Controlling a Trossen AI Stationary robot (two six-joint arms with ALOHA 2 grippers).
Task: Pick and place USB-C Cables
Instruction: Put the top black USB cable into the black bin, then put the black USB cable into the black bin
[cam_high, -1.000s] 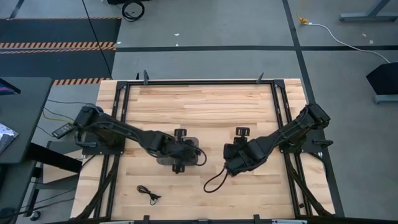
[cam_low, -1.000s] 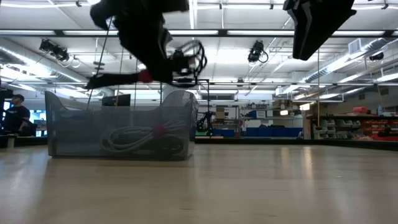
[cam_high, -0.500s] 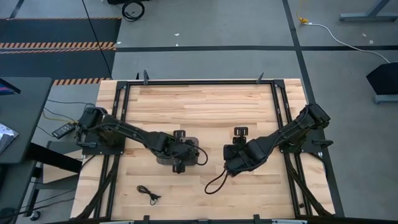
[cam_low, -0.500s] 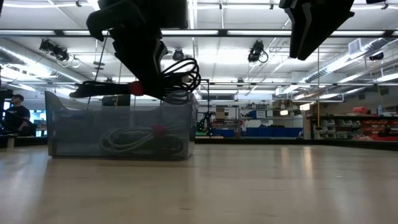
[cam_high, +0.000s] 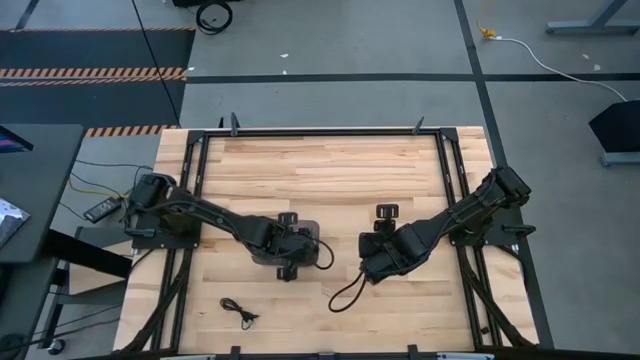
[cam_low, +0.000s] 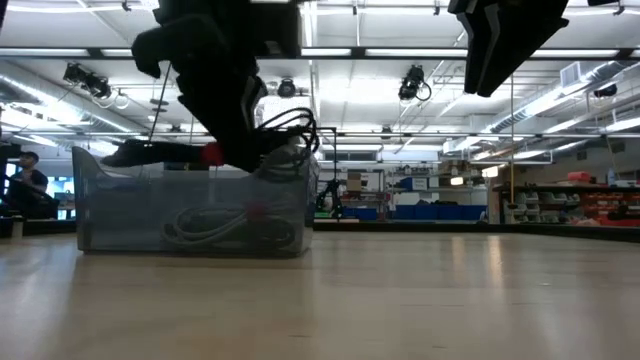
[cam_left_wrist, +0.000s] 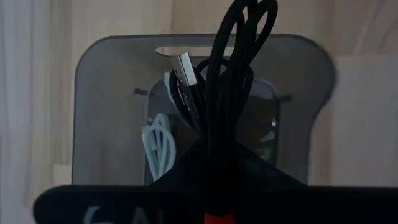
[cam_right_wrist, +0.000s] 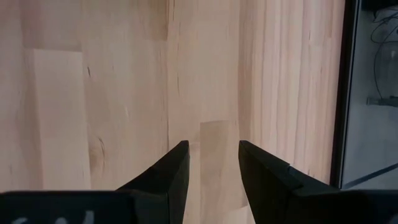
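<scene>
A black USB-C cable (cam_left_wrist: 231, 93) is held clenched in the left end effector (cam_left_wrist: 214, 149) above the grey tray (cam_left_wrist: 99, 112), where a white cable (cam_left_wrist: 158, 146) lies. The right end effector (cam_right_wrist: 213, 163) is spread, empty, over the table (cam_right_wrist: 93, 93). No writing can be read.

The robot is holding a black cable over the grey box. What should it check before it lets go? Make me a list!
1. Left gripper has a firm hold on the black cable: ok, it is pinched shut on the bundle.
2. Cable is above the grey tray: ok, the left wrist view looks straight down into it.
3. Room inside the tray: ok, only a white cable and a dark cable show in there.
4. Cable low enough to drop: cannot tell; its loops hang around the rim in the low view.
5. Right gripper out of the way: ok, open over bare table.
6. Another cable waiting: ok, a loose cable lies on the table.
</scene>
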